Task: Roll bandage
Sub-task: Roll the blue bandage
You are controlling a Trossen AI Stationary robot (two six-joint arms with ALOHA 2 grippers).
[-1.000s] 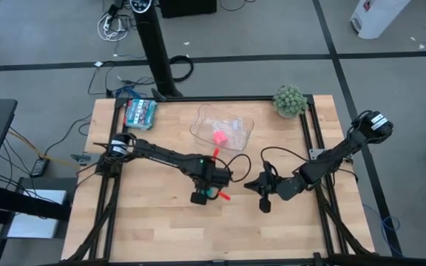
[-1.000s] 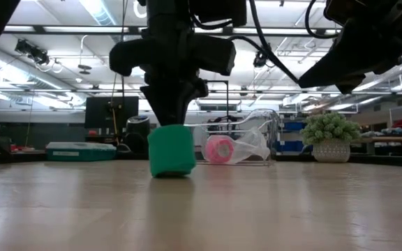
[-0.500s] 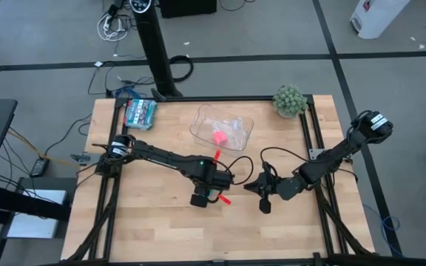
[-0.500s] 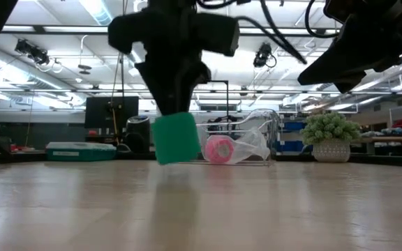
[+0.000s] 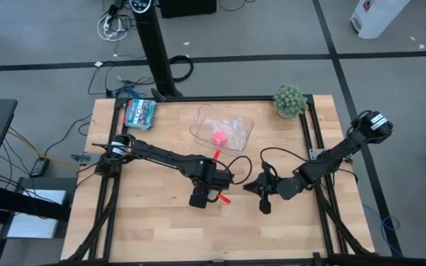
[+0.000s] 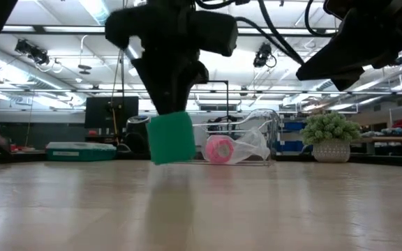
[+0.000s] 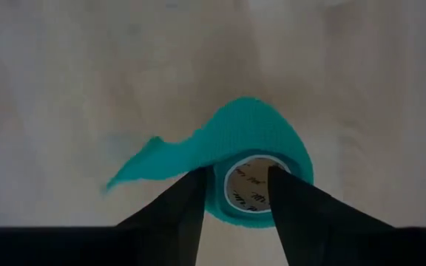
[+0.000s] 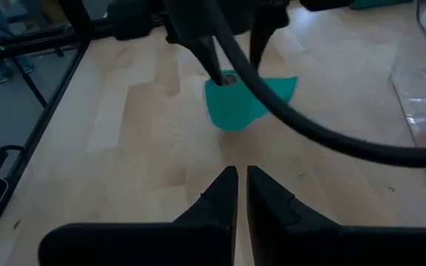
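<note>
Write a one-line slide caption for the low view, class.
Left gripper holds the rolled teal bandage just above the wooden table, with a pink roll in clear plastic behind.

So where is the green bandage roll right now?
The teal-green fabric bandage roll hangs just above the wooden table near its middle, held by the left gripper, with the pink roll behind it.

Teal-green bandage (image 7: 254,144), black left hand (image 7: 234,198), pale wood table (image 5: 154,222), pink roll (image 6: 220,149).

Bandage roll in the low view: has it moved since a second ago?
Yes. The bandage roll, held in the left gripper, now hangs tilted above the table where it stood before, judged against the pink roll.
</note>
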